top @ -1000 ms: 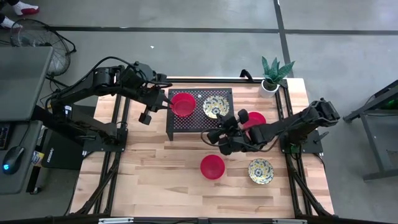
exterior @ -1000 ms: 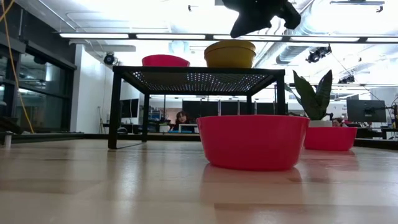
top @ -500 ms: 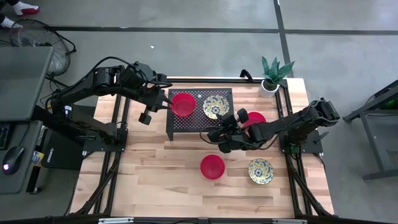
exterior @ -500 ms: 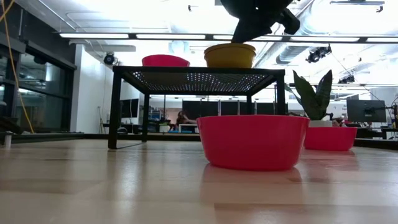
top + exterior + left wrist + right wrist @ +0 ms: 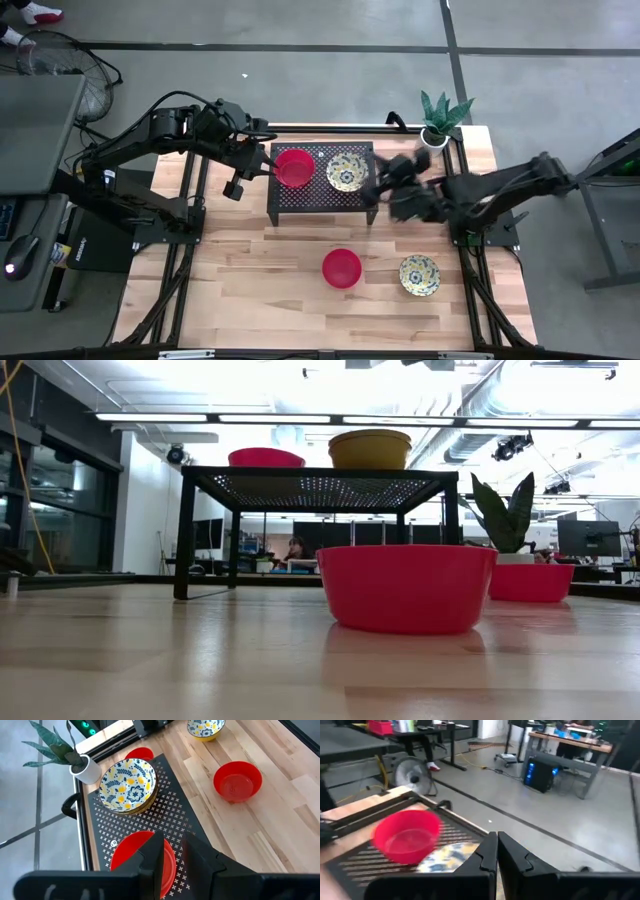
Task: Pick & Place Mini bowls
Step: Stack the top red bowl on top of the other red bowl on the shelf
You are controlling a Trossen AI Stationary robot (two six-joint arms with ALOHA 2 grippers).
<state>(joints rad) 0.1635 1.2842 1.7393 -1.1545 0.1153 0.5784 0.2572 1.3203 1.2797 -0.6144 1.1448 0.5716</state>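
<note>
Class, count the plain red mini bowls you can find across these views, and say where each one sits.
3: one red bowl on the black rack, one on the open table, one beside the plant pot, hidden under the right arm from above.

Overhead, table-level, two wrist views

The light wooden plank surface (image 5: pixel 260 290) stands on a grey concrete floor (image 5: pixel 300 80) crossed by dark lines. At 10 o'clock from it is a round metal fan (image 5: pixel 60 65) beside a grey desk (image 5: pixel 30 150). Long ceiling lamps (image 5: pixel 250 418) light an office with dark desks (image 5: pixel 560 750).
</note>
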